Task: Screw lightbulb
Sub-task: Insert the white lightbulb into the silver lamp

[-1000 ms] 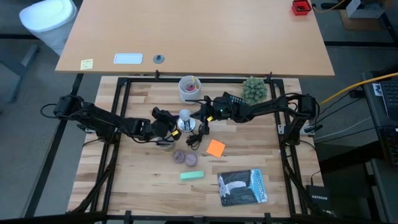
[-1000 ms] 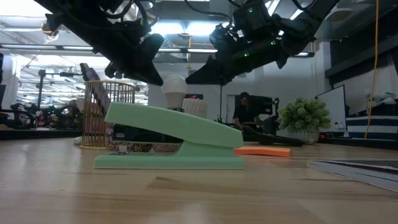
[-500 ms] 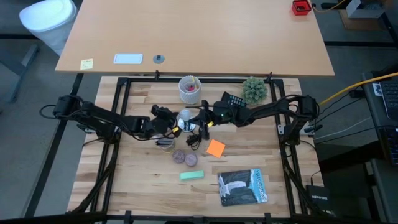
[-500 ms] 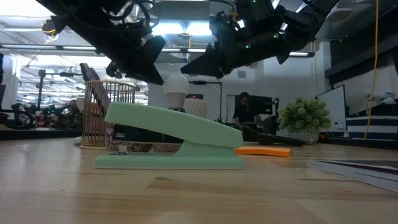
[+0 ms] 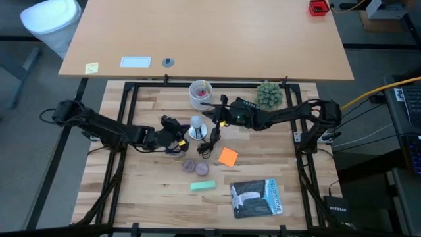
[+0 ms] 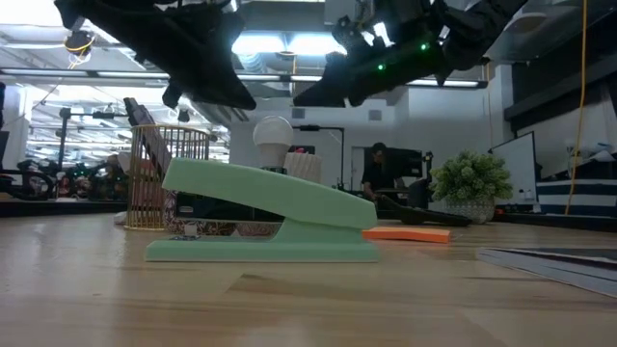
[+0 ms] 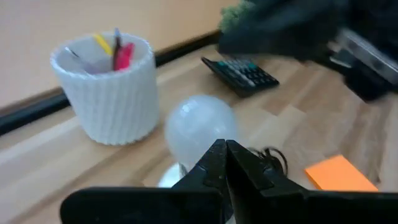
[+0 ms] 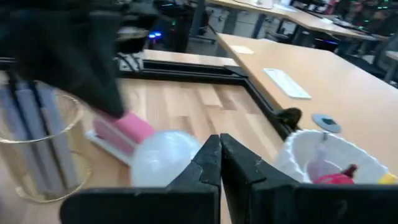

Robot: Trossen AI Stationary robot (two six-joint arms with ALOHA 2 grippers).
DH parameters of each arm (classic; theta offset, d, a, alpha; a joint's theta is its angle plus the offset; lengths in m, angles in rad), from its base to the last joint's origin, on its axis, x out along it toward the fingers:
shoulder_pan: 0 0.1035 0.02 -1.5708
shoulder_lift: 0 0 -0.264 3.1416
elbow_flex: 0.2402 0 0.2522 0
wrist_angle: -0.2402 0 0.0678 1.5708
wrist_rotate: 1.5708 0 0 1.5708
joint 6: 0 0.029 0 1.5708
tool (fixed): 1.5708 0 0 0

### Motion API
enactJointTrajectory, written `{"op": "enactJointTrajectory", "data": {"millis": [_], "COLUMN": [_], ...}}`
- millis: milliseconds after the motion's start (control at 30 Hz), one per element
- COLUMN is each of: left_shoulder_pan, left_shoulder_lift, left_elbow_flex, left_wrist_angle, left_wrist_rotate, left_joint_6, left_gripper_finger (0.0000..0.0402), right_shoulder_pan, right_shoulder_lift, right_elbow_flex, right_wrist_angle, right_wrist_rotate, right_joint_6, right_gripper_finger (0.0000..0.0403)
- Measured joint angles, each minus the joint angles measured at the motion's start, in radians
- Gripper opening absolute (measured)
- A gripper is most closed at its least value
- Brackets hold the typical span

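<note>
Tabletop: light wood slats, centre of high view. Left arm enters from frame left, right arm from frame right, meeting mid-frame. Left pincer clenched, empty, just left of the lightbulb. Right pincer clenched, empty, just upper right of it. Lightbulb upright on silvery socket disc, free of both pincers. White cup above it. Green stapler fills low-view foreground; orange pad lower right of bulb.
</note>
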State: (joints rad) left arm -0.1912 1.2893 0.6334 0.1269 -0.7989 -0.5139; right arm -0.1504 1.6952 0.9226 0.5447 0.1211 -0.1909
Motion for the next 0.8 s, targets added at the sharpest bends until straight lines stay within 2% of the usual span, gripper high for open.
{"op": "enactJointTrajectory", "data": {"millis": [333, 800], "left_shoulder_pan": [0.0, 0.041], "left_shoulder_lift": [0.089, 0.122], "left_elbow_flex": [0.0, 0.0], "left_wrist_angle": [0.056, 0.032], "left_wrist_rotate": [0.004, -0.008], "left_joint_6": [0.002, 0.018], "left_gripper_finger": [0.0001, 0.0001], "right_shoulder_pan": [-0.027, -0.028], "right_shoulder_lift": [0.091, 0.105], "right_elbow_flex": [0.0, 0.0], "right_wrist_angle": [0.006, -0.009], "right_wrist_rotate": [-0.034, -0.115], "right_joint_6": [0.035, 0.063], "right_gripper_finger": [0.0007, 0.0007]}}
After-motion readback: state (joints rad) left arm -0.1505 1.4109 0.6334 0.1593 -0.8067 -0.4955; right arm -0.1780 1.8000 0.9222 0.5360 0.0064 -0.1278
